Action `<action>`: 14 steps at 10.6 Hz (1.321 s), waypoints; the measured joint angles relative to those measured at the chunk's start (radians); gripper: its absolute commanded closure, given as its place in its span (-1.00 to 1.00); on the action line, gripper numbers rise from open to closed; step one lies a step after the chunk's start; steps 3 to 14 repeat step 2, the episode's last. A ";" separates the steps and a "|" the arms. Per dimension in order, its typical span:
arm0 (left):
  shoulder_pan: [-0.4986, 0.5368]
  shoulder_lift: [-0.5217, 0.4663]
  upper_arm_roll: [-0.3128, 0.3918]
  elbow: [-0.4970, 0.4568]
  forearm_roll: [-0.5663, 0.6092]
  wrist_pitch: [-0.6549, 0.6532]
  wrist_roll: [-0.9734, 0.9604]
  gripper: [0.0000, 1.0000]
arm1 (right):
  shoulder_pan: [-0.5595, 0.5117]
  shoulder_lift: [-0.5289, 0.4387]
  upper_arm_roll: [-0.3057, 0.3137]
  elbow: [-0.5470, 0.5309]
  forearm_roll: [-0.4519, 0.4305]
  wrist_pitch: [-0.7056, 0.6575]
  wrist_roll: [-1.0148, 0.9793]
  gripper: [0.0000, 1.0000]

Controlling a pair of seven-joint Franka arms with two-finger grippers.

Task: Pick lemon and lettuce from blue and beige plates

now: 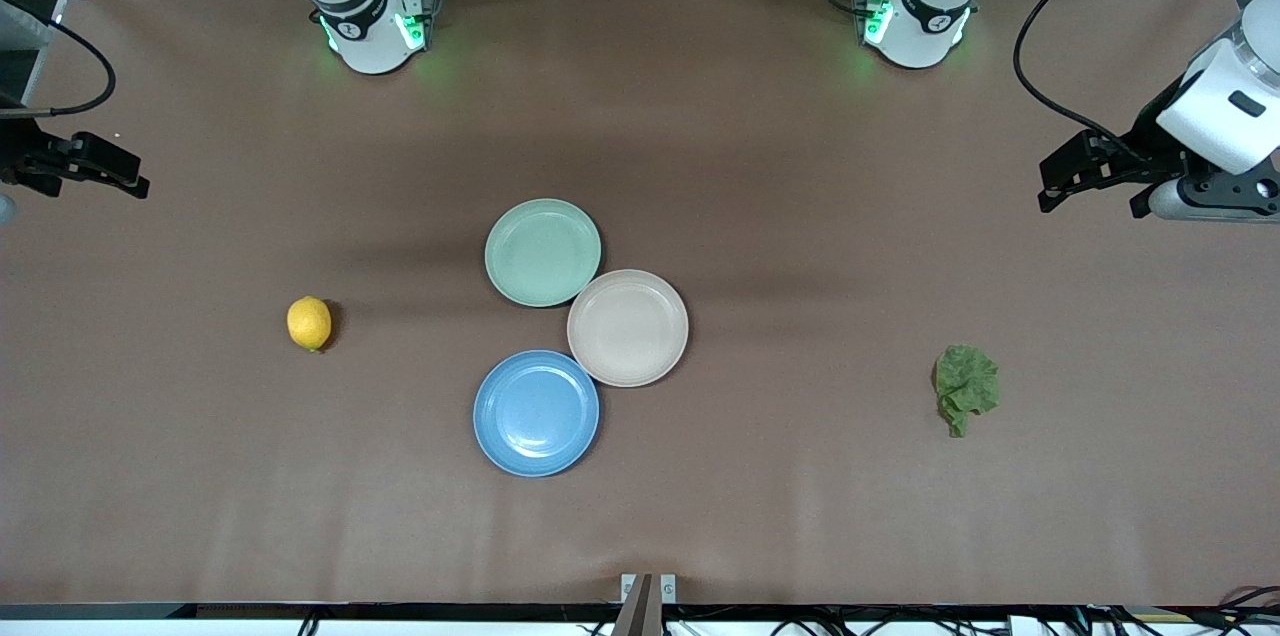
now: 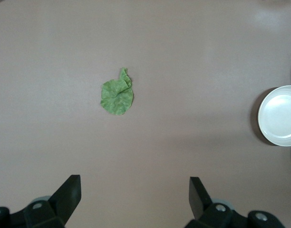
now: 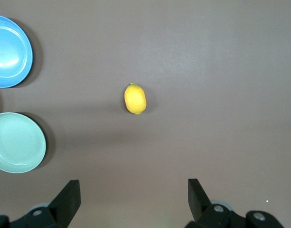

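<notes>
The yellow lemon [image 1: 309, 323] [image 3: 135, 99] lies on the bare brown table toward the right arm's end, on no plate. The wrinkled green lettuce [image 1: 966, 388] [image 2: 117, 94] lies on the table toward the left arm's end, also off the plates. The blue plate [image 1: 536, 412] [image 3: 7, 50] and the beige plate [image 1: 628, 327] [image 2: 278, 115] sit empty mid-table, touching each other. My left gripper [image 1: 1090, 196] [image 2: 135, 190] hangs open over the left arm's end of the table. My right gripper [image 1: 120, 174] [image 3: 134, 192] hangs open over the right arm's end. Both hold nothing.
An empty mint-green plate [image 1: 543, 251] [image 3: 17, 141] touches the beige plate, farther from the front camera than the blue one. Bare brown table surface [image 1: 800, 216] surrounds the plates. A small bracket [image 1: 648, 588] sits at the table's near edge.
</notes>
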 measured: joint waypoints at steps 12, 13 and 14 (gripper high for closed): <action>0.000 0.000 0.000 0.000 0.000 0.000 0.000 -1.00 | 0.000 0.000 0.000 0.000 0.000 0.000 0.000 -1.00; 0.000 0.000 0.000 0.000 0.000 0.000 0.000 -1.00 | 0.000 0.000 0.000 0.000 0.000 0.000 0.000 -1.00; 0.000 0.000 0.000 0.000 0.000 0.000 0.000 -1.00 | 0.000 0.000 0.000 0.000 0.000 0.000 0.000 -1.00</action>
